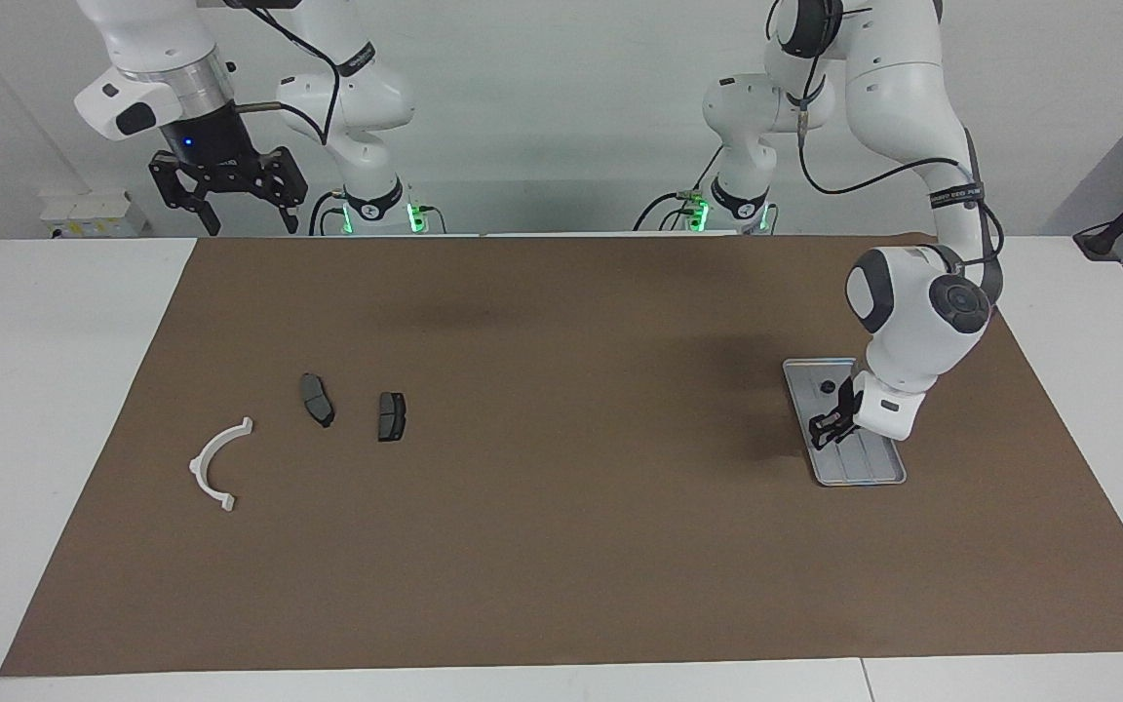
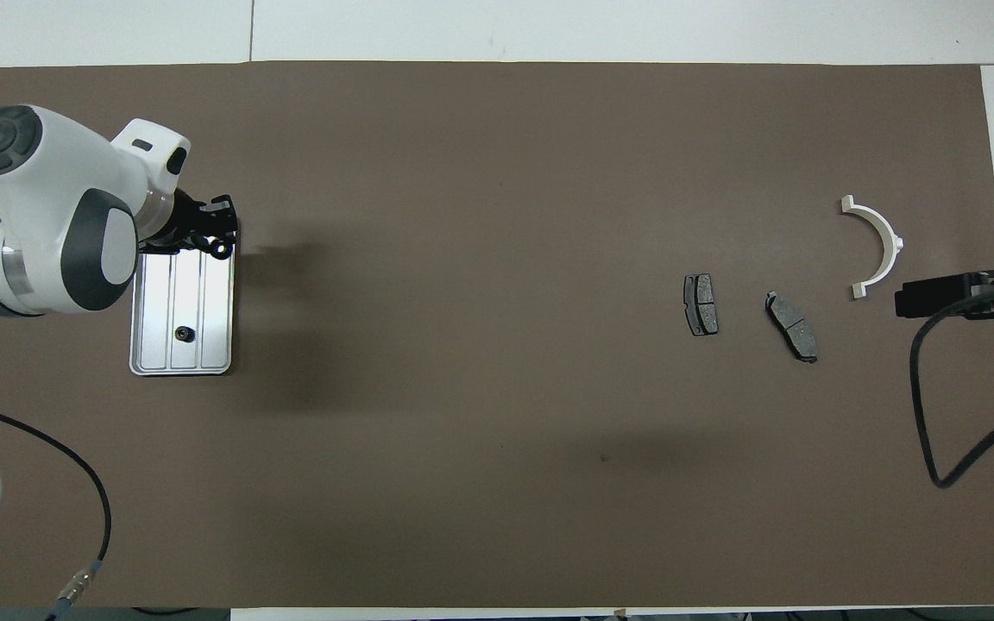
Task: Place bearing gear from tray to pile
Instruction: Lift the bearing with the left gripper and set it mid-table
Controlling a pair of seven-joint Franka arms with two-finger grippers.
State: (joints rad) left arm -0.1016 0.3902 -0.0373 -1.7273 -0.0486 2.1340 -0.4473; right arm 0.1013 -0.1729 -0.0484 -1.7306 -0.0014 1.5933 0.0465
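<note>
Silvery-grey metal forms the tray, which lies directly under the left gripper; the fingertips hang a little above the tray's end farther from the robots, close to its rim on the side toward the pile. The fingers are drawn together on a small dark ring-shaped part, taken to be the bearing gear, held clear of the ribbed floor so that it can travel without dragging. The wrist is held so that the fingers point almost straight down. A second small dark round part lies on the tray floor, apart from the fingers and nearer to the robots. The pile lies well apart from these fingers, toward the right arm's end of the brown mat: a white half-ring bracket and two dark brake-pad pieces, all loosely spaced, which leaves room for one more part among them. The right gripper waits aloft over the table's edge at its own arm's end, fingers spread and holding nothing. Judged stage: pick made, carry across the mat just begun; a part this small, pinched at the fingertips, could slip on a fast move.
</note>
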